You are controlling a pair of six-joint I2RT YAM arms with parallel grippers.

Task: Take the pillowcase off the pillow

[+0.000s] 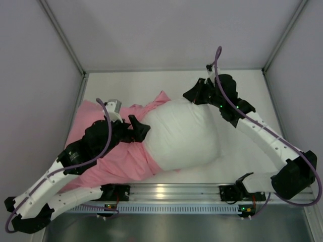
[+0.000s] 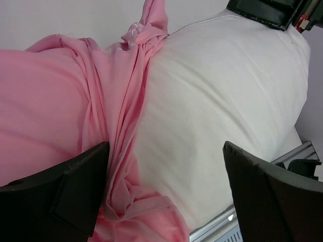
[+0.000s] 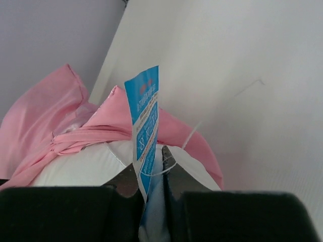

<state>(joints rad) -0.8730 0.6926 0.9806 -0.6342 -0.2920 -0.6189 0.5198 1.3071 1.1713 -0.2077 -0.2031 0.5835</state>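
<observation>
A: Pillowcase (image 2: 60, 116) sits bunched between your wide-open, empty left jaws, pillow (image 2: 217, 111) beside; right jaws pinch the pillow's fabric at the tag (image 3: 145, 126).
B: Pull hard and that fabric could tear or slip.

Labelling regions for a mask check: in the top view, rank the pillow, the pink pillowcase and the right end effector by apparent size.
1. Pillow and pillowcase: about alike. The left arm covers part of the pillowcase, so I won't rank them.
2. Right end effector: clearly smallest.

Room behind pillow (image 1: 181, 133) — side walls (image 1: 30, 65) close
</observation>
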